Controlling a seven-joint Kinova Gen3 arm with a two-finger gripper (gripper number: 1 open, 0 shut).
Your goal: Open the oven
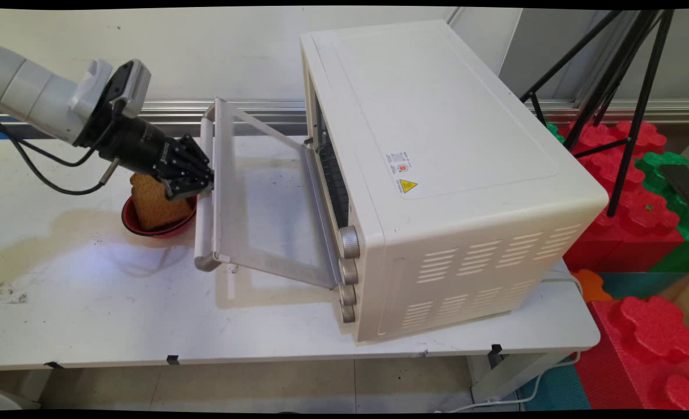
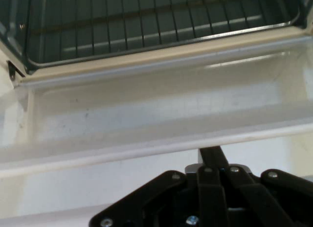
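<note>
Black two-finger gripper [image 1: 196, 185] at long metal handle bar [image 1: 203, 198] of open cream toaster-oven door [image 1: 263, 203]; fingers look clenched together; handle runs crosswise to gripper, oven cavity beyond

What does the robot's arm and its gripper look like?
The arm is white and tubular, with rounded links. A grey camera module sits on the wrist. The gripper is black, with a cylindrical base and a jointed linkage fastened by silver screws. Thin black cables hang in loops under the arm.
</note>
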